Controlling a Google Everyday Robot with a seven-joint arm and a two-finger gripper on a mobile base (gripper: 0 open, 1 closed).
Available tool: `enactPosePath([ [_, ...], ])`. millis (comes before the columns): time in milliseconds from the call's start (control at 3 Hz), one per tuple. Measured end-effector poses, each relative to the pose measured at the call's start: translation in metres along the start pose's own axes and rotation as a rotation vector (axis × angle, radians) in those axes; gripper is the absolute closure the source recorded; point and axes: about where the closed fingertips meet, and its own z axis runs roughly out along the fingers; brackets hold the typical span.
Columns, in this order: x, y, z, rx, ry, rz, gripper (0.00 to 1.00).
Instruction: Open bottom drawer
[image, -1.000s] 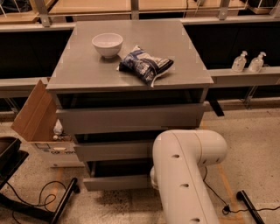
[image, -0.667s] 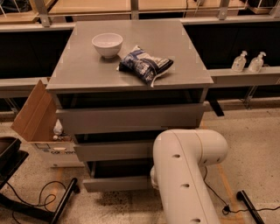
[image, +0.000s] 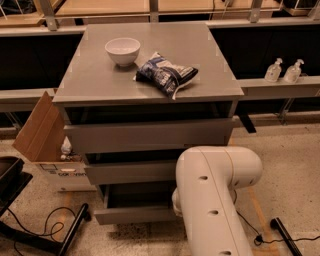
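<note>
The grey cabinet (image: 150, 75) has three drawers. The bottom drawer (image: 132, 215) is the lowest one, with a plain flat grey front. It stands pulled out a little, and a dark strip of its inside shows behind the front. The two drawer fronts above it (image: 147, 135) also stand slightly out, stepped. My white arm (image: 212, 200) fills the lower right and covers the drawer's right end. My gripper is mostly hidden behind the arm, so only a bit of it is in view.
A white bowl (image: 122, 51) and a blue snack bag (image: 166, 75) lie on the cabinet top. An open cardboard box (image: 47, 145) stands at the left. A black stand and cables (image: 35, 235) lie on the floor at lower left. Two bottles (image: 284, 71) stand on a ledge at the right.
</note>
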Motion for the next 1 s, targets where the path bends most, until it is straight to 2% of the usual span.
enactPosePath([
  [667,0.0,-0.0001,-0.0007,0.0,0.0,0.0,1.0],
  [1000,0.0002,0.0012,0.0002,-0.002,0.0,0.0,0.82],
])
